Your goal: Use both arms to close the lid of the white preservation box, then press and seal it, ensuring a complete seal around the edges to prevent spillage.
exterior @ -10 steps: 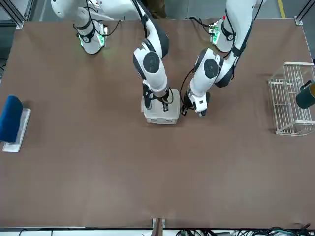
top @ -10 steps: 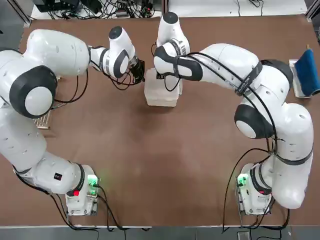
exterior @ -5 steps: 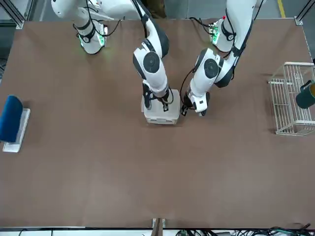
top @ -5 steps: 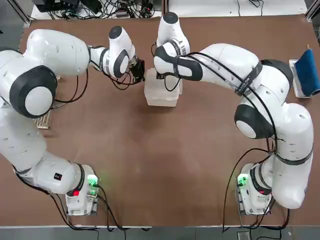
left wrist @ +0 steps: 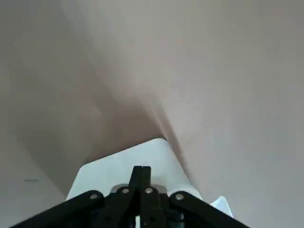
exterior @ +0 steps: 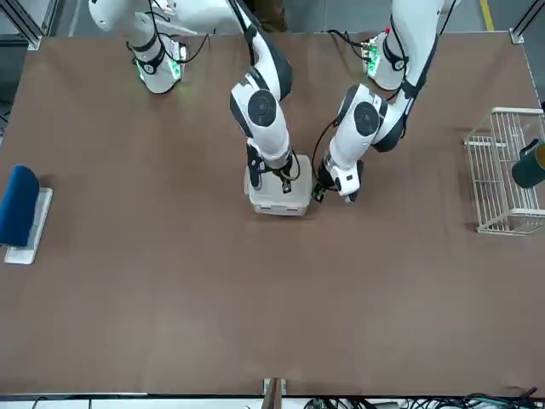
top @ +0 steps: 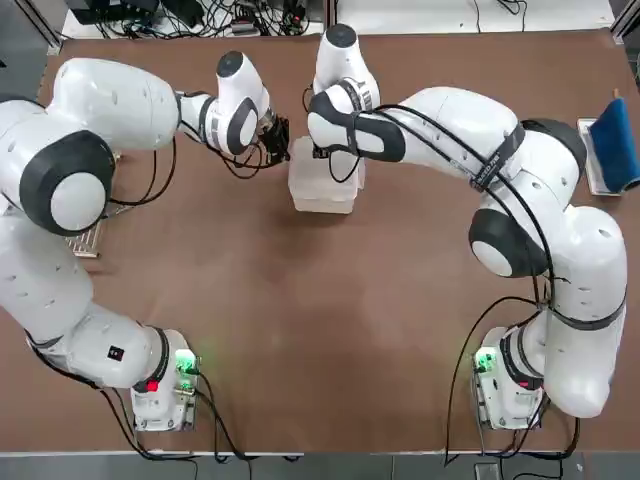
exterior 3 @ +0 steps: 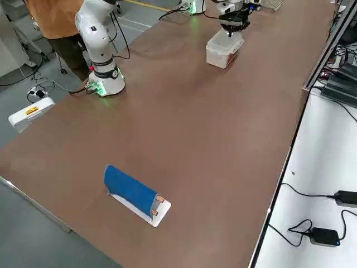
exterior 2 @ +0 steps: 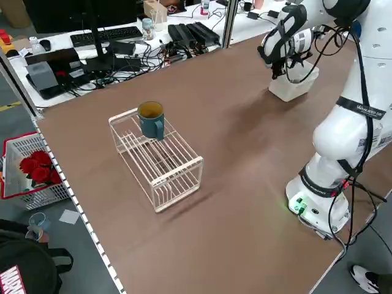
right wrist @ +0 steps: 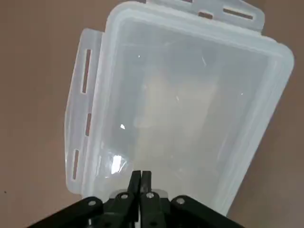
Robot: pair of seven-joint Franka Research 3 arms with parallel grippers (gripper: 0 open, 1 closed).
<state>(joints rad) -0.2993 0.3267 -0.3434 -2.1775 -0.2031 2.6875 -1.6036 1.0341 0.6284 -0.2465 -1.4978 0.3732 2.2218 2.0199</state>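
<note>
The white preservation box (top: 322,187) stands at the table's far middle, and the lid (right wrist: 183,102) lies flat on top of it. Slotted clip tabs (right wrist: 81,121) still flare outward along two of the edges. My right gripper (top: 336,152) is shut, its tips down on the far part of the lid (exterior: 278,189). My left gripper (top: 277,146) is shut too, low beside the box's left side, its fingertips (left wrist: 141,175) over a white tab. In the front view the left gripper (exterior: 326,189) sits just right of the box (exterior: 278,201).
A white wire rack (exterior: 504,175) with a teal mug (exterior: 530,164) on it stands on my left side of the table. On my right side, a blue object (exterior: 19,204) rests on a white tray. Cables and equipment line the far edge.
</note>
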